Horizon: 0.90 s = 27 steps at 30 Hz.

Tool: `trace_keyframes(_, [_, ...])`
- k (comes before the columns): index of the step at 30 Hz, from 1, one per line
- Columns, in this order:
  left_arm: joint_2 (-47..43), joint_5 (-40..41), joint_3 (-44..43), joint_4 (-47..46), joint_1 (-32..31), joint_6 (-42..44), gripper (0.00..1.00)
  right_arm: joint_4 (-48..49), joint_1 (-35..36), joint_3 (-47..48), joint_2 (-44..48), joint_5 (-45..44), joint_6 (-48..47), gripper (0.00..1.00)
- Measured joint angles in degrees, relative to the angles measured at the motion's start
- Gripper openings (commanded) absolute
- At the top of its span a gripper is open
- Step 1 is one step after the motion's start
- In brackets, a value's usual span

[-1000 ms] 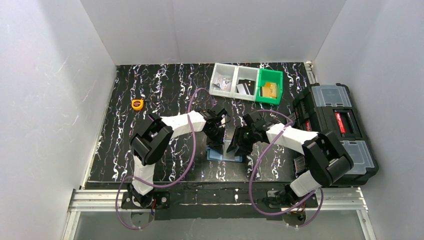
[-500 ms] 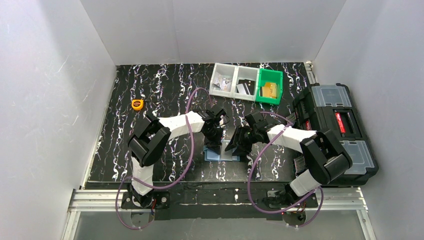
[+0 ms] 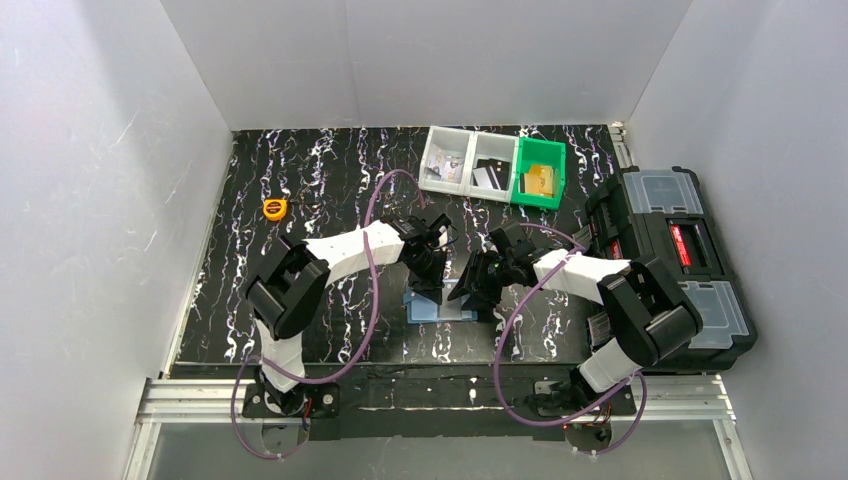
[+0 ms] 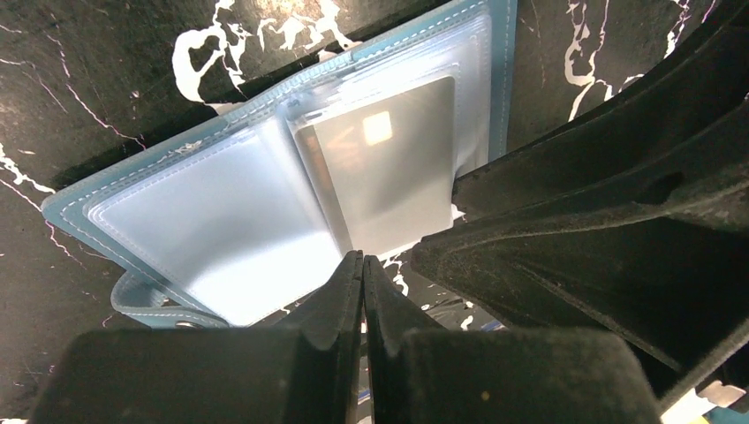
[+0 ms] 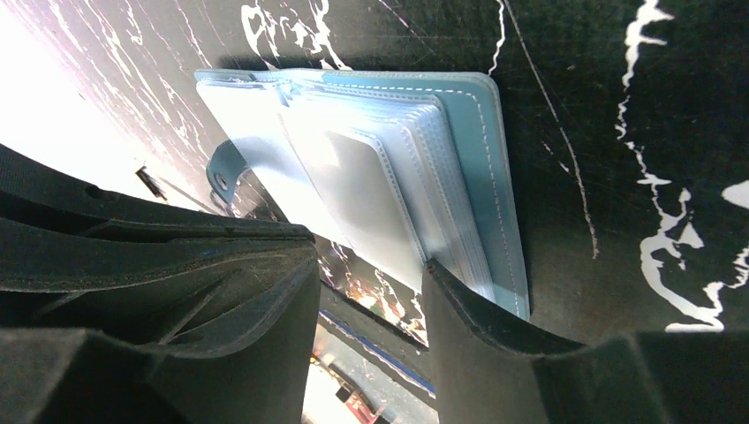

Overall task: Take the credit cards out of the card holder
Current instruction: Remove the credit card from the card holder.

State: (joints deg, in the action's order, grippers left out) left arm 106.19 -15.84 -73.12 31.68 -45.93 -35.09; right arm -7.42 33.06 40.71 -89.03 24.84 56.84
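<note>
The dusty-blue card holder [image 3: 428, 310] lies open on the black marbled table between both grippers. In the left wrist view its clear sleeves [image 4: 221, 221] are fanned out, and a silver-grey card [image 4: 389, 168] with a bright reflection sits in one sleeve. My left gripper [image 4: 363, 261] is shut with nothing in it, its tips at the holder's near edge by the fold. My right gripper [image 5: 366, 291] is open. One right finger [image 5: 459, 318] rests on the edge of the stacked sleeves [image 5: 424, 177]; the other finger [image 5: 265, 291] is off the holder [image 5: 481, 132].
Two clear bins [image 3: 468, 160] and a green bin [image 3: 540, 172] with small items stand at the back. An orange tape measure [image 3: 274, 208] lies at the left. A black toolbox [image 3: 670, 250] sits past the table's right edge. The holder's snap strap [image 5: 221, 177] sticks out sideways.
Both grippers and the card holder have shifted slightly to the left. The left arm's elbow swung left. Neither gripper changed its opening.
</note>
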Motion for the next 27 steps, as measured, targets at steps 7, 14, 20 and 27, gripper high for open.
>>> trace_keyframes(7, [1.6,0.8,0.0,-0.5,0.0,0.0,0.0,0.0,0.0,0.0,0.0,0.0,0.0,0.55])
trace_keyframes(14, [3.3,1.2,1.0,-2.1,0.1,-0.2,0.0,0.3,0.0,-0.1,0.0,0.0,0.1,0.56])
trace_keyframes(20, [3.4,1.3,1.2,-2.2,0.3,-0.6,0.0,0.9,-0.4,-0.4,0.2,0.4,0.1,0.47])
trace_keyframes(27, [3.4,0.9,1.4,-2.5,0.4,-0.9,0.0,0.2,-0.4,-0.5,0.0,-1.5,-0.3,0.26])
